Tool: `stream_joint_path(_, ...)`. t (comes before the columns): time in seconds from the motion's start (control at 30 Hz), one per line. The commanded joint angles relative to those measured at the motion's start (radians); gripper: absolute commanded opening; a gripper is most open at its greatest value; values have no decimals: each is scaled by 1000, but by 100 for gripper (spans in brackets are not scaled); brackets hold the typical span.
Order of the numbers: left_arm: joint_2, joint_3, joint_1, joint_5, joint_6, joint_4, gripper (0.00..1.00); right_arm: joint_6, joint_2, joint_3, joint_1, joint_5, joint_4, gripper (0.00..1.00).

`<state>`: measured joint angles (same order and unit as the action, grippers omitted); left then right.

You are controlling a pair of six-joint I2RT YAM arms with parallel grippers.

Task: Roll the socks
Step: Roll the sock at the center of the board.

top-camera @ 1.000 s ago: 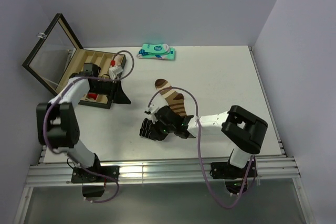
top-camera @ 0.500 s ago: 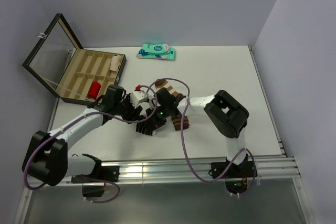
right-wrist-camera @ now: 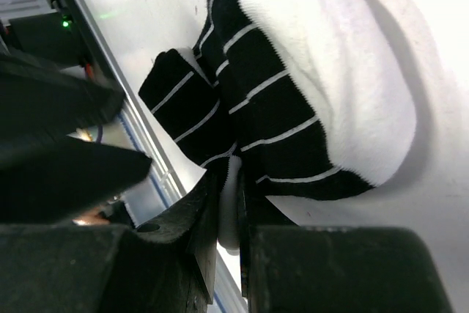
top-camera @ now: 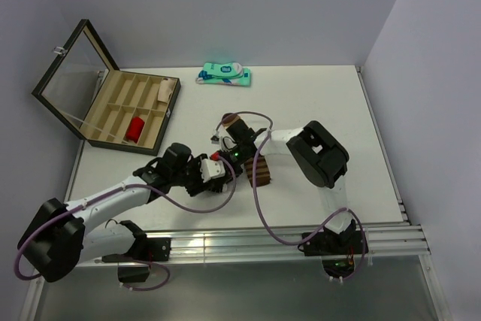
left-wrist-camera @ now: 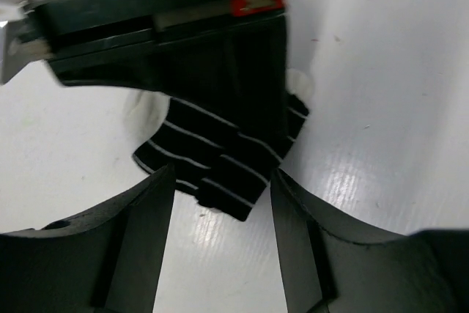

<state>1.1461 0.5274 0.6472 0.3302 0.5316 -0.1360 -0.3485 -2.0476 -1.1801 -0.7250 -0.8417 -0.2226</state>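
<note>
Left wrist view: the black sock (left-wrist-camera: 220,155), with thin white stripes, lies bunched on the white tabletop (left-wrist-camera: 381,108). The left fingers (left-wrist-camera: 139,247) stand wide apart, one on each side of the sock's near end. They hold nothing. Cannot tell whether either one touches the fabric.

Right wrist view: the right fingers (right-wrist-camera: 196,229) are narrow and pinch a fold at the sock's edge. A strip of white fabric shows in the slit between them. The sock's white toe bulges just beyond them, and a smaller striped lobe is doubled over beside it. The left fingers show as two dark wedges at the left of this view, close to the lobe.

Top external view: both arms reach in and meet near the middle of the tabletop, somewhat toward the near edge. The black sock is almost wholly hidden under the two wrists. The brown sock (top-camera: 258,171), with wide tan bands, lies just beside them on the right-arm side. It runs from a rounded end on the far side of the right wrist to a banded end nearer the rail, and its middle is covered by that wrist.

An open wooden case (top-camera: 113,110) sits at the far left with its lid raised. One compartment holds a red item (top-camera: 136,127). A teal-and-white package (top-camera: 224,74) lies at the far edge, well apart from the socks.
</note>
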Motion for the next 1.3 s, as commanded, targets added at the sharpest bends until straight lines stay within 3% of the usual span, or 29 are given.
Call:
stream_joint_path(0.0, 3, -20, 57, -37, 31, 71, 60, 25, -59, -7, 18, 70, -103, 7)
stream_joint_path(0.13, 52, -29, 118, -66, 33, 95, 60, 22, -77, -23, 19, 73, -109, 8)
stream_joint_path(0.6, 207, 9, 127, -62, 34, 104, 57, 16, -63, 14, 36, 72, -95, 15)
stream_joint_path(0.77, 280, 66, 127, -37, 31, 38, 43, -10, -14, 49, 41, 59, -52, 24)
stream_joint_path(0.83, 300, 91, 127, -16, 33, -2, 30, -21, 4, 66, 42, 65, -44, 28)
stream_joint_path(0.97, 333, 120, 128, 18, 33, -59, 14, -50, 64, 95, 44, 102, -11, 35)
stream_joint_path(1.27, 359, 160, 120, 135, 27, -184, 0, -236, 328, 316, 127, 220, 205, 50)
